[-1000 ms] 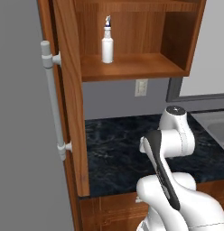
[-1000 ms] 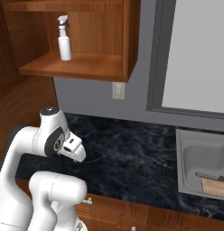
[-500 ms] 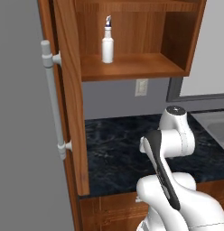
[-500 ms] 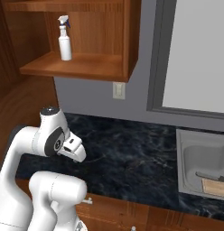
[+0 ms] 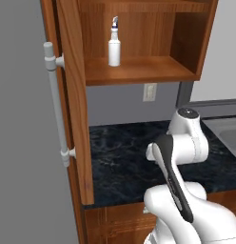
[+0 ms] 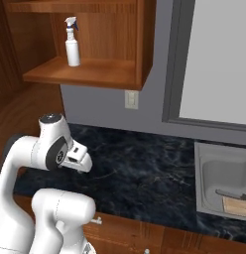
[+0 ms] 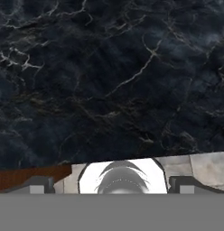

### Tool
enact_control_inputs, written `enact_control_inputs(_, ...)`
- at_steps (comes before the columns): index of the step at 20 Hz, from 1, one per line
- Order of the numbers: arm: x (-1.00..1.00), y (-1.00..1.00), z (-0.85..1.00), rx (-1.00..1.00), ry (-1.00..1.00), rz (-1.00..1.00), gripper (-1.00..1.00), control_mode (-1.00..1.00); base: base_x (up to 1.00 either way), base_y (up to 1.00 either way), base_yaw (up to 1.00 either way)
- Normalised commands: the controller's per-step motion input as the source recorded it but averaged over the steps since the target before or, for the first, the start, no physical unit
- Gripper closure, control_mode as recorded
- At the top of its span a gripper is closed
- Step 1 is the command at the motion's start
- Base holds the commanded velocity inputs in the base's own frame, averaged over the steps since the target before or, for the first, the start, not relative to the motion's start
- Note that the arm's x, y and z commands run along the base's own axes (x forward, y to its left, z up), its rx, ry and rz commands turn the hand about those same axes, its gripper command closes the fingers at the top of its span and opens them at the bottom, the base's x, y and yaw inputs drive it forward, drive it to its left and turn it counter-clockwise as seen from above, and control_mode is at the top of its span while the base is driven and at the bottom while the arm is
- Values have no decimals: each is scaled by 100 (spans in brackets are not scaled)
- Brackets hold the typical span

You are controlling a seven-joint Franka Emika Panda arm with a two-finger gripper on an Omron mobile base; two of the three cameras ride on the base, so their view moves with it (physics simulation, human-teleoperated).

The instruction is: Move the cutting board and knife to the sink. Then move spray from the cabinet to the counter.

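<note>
Spray (image 5: 114,44) stands on the cabinet (image 5: 139,71) shelf, well above the wide-open fingers (image 7: 37,184).

No readable text, label, brand, number or sign on anything here. The spray bottle (image 5: 114,45) on the cabinet (image 5: 139,71) shelf is plain white with no print that can be made out. The wall outlet (image 6: 131,99), the counter (image 6: 145,168) and the robot's body carry no readable markings either.
</note>
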Motion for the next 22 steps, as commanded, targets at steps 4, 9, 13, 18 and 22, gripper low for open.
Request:
enact_control_inputs(4,-4,0,42,0,-15,13,-100,-100,0,0,0)
enact_control_inputs(9,0,3,43,0,-25,1,-100,-100,0,0,0)
enact_control_inputs(13,0,9,45,0,-29,0,-100,-100,0,0,0)
enact_control_inputs(18,-2,7,52,0,-38,0,-100,-100,0,0,0)
enact_control_inputs(22,-1,5,51,0,-33,2,-100,-100,0,0,0)
